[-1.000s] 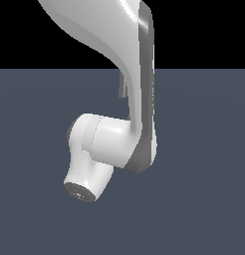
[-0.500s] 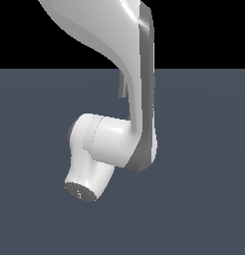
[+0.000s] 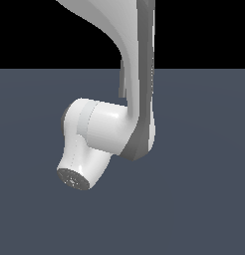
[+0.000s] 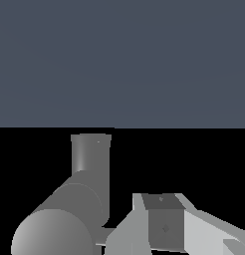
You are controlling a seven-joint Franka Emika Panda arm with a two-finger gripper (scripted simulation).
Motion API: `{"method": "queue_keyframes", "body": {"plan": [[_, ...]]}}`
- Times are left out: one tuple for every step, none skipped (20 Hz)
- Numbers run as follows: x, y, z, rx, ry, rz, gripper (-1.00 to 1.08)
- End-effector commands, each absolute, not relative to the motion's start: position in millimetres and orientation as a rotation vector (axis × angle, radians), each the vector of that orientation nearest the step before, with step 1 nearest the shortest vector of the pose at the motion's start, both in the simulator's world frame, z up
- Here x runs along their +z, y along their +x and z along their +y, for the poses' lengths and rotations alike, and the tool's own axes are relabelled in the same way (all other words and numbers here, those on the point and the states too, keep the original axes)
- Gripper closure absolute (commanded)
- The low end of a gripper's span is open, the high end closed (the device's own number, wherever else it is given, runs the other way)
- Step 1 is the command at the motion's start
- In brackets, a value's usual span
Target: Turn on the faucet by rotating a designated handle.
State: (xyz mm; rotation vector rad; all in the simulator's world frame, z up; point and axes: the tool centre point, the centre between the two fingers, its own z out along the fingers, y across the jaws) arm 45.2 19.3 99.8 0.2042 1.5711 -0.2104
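Fingers of the pale grey, blocky end effector (image 4: 164, 226) fill the near edge of the wrist view, but only one dark-faced finger (image 4: 163, 221) and some angled housing show, so I cannot tell whether it is spread or closed, and nothing is visibly held. Just beside that finger lies the grey metallic faucet (image 4: 77, 199): a thick cylinder with a rounded end toward the camera, and a narrower open-ended tube rising from it. Finger and cylinder look very close, perhaps touching, though the meeting point is cropped. The thin rod-like handle cannot be picked out with any confidence; a small grey sliver between cylinder and finger might be it. Judging by this closeness, the wrist seems to be set low and side-on to the faucet so a finger can press against the lever and swing it round rather than pinch it. Beyond, flat slate-blue bench (image 4: 122, 60) meets black background. In the exterior view the large white robot arm (image 3: 109, 129) blocks nearly everything, with only a thin grey strip (image 3: 122, 82), probably part of the spout, showing at its edge.
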Motion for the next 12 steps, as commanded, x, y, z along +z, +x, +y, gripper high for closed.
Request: {"method": "queue_keyframes", "body": {"plan": [[112.0,46.9,24.8,-0.205,0.202,1.561,1.08],[101.1,45.3,19.2,-0.212,0.205,1.573,1.08],[105.2,45.0,18.1,-0.211,0.205,1.572,1.08],[109.3,44.7,17.0,-0.211,0.205,1.571,1.08],[113.4,44.4,15.9,-0.210,0.204,1.571,1.08],[117.4,44.2,14.8,-0.210,0.204,1.570,1.08],[121.6,43.9,13.8,-0.209,0.204,1.569,1.08],[125.6,43.6,12.7,-0.209,0.204,1.568,1.08],[129.8,43.3,11.6,-0.208,0.203,1.567,1.08],[133.8,43.0,10.5,-0.208,0.203,1.566,1.08],[138.0,42.8,9.5,-0.207,0.203,1.565,1.08],[142.0,42.5,8.4,-0.207,0.203,1.564,1.08]]}}
